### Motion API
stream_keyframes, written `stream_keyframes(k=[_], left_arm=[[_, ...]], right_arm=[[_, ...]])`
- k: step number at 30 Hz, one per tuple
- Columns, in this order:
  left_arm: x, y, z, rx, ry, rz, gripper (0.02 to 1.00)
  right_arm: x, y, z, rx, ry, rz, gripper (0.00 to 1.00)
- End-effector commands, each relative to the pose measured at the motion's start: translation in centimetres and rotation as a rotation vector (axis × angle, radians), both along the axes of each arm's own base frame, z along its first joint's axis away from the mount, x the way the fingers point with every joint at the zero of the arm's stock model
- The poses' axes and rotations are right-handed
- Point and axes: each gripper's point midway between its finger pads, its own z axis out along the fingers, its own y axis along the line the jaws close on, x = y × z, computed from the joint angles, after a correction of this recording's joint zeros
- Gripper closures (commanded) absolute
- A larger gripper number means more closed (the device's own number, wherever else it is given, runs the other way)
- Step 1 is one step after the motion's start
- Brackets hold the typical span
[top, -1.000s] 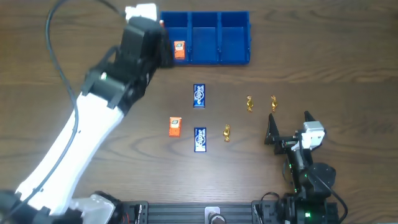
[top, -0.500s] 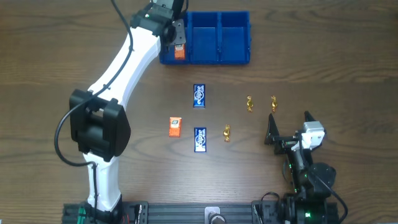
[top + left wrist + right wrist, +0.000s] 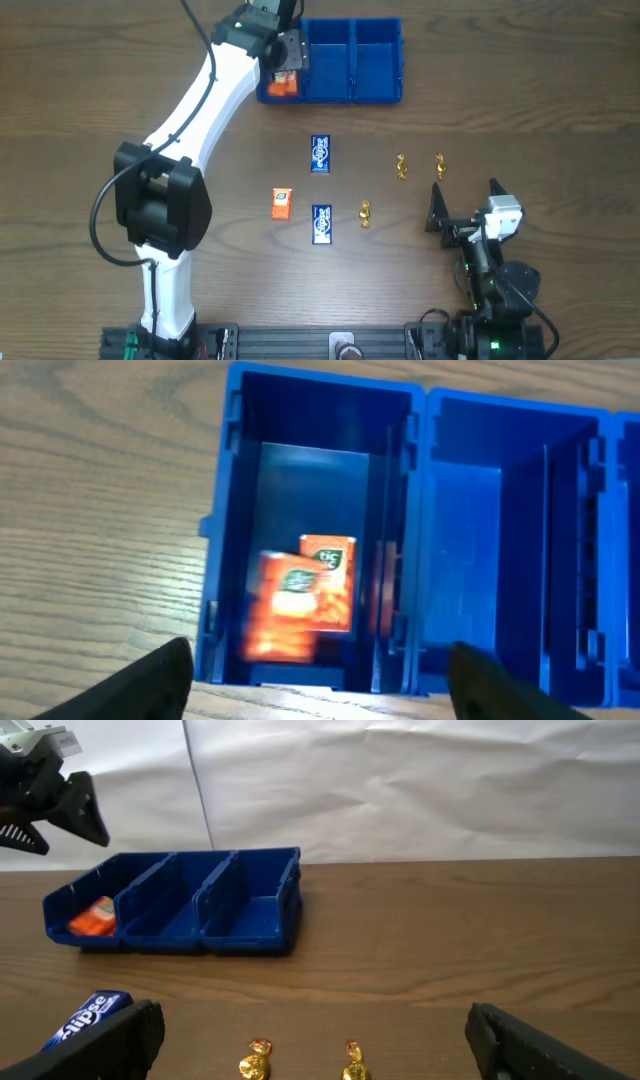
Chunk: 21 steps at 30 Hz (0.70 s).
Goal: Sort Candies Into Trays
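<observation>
Top view: dark wood-grain worktop (image 3: 560, 120). Blue plastic three-compartment tray (image 3: 378, 60) sits under left claw (image 3: 287, 50), which hangs over its end compartment, fingers spread, holding nothing. Right claw (image 3: 466, 200), well apart from tray, also spread, empty. Two flat orange candy boxes (image 3: 328, 582) lie in the compartment directly below left claw; third orange box (image 3: 282, 203) on worktop btwn the claws. Two blue candy packs (image 3: 320, 154) & three gold-wrapped sweets (image 3: 400, 167) lie left of right claw, sweets nearer.

Glossy plastic tray (image 3: 470, 510), wood-grain table (image 3: 540, 130).
</observation>
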Motion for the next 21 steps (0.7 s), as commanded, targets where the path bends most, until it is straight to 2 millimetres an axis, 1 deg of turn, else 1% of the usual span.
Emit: stream_keyframes(k=[1,2,3,5,6,7,8,9,12,14,16,19,21], left_arm=[[-3.3,-1.1,7.0,0.008,-0.143,-0.013,0.167],[-5.3,-1.1,8.9,-0.005,-0.190,-0.019,0.161],[-7.1,-1.0,10.0,-0.021,-0.224,-0.027,0.156],[-10.9,-0.5,10.7,-0.052,-0.250,-0.044,0.152],[-13.1,-0.1,10.3,-0.065,-0.243,-0.049,0.152],[-15.3,0.3,9.4,-0.072,-0.226,-0.055,0.150],[-17.3,0.7,8.1,-0.076,-0.201,-0.058,0.152],[-18.8,1.0,6.8,-0.079,-0.173,-0.062,0.152],[-24.2,1.3,0.6,-0.057,-0.059,-0.113,0.150],[-26.2,1.0,-2.7,-0.050,-0.019,-0.132,0.150],[-27.2,1.3,-5.6,-0.053,0.012,-0.112,0.150],[-27.5,1.7,-8.6,-0.036,0.049,-0.086,0.159],[-27.2,1.7,-9.7,-0.015,0.063,-0.082,0.165]], right_arm=[[0.0,-0.1,0.0,0.005,0.000,-0.006,0.001],[0.0,-0.1,0.0,0.005,0.000,-0.007,0.001],[0.0,-0.1,0.0,0.005,0.000,-0.007,0.001],[0.0,-0.1,0.0,0.005,0.000,-0.007,0.001],[0.0,-0.1,0.0,0.005,0.000,-0.006,0.001],[0.0,-0.1,0.0,0.005,0.000,-0.006,0.001],[0.0,-0.1,0.0,0.005,0.000,-0.007,0.003],[0.0,-0.1,0.0,0.005,0.000,-0.006,0.001],[0.0,-0.1,0.0,0.005,0.000,-0.007,0.003],[0.0,-0.1,0.0,0.005,0.000,-0.006,0.001],[0.0,-0.1,0.0,0.005,-0.001,-0.006,0.001],[0.0,-0.1,0.0,0.005,0.000,-0.007,0.001],[0.0,-0.1,0.0,0.005,0.000,-0.006,0.003]])
